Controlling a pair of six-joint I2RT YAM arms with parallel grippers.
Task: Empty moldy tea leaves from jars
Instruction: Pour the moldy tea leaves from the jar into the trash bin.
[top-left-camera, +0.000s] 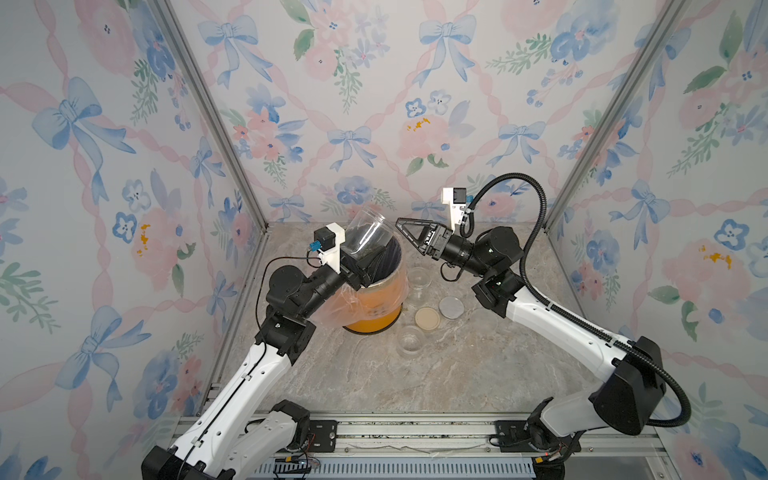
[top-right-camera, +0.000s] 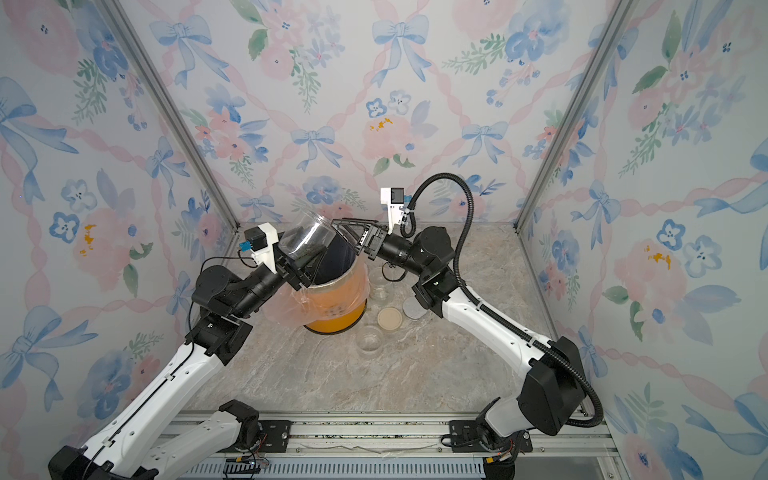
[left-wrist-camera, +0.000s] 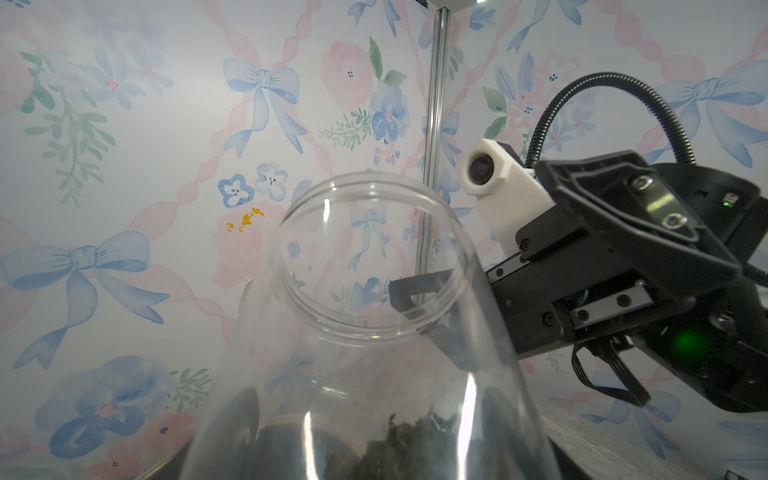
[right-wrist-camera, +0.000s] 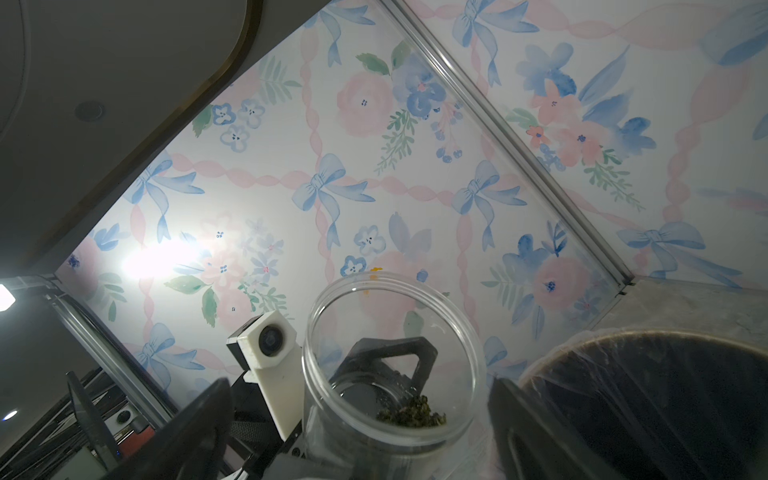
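Now, left jaws tight around tilted jar (top-left-camera: 369, 230) over bin (top-left-camera: 374, 309), right jaws wide apart.

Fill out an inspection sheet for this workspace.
Surface: marbled tabletop.
Job's things: held jar raised and tilted at the orange bin, tea leaves inside; far empty jar, near empty jar, beige lid, silver lid on the tabletop.
Clutter: nothing seen.
Grippers: left gripper shut on held jar; right gripper open beside its mouth.
Cables: black conduit loops above right arm.
Surroundings: floral walls.
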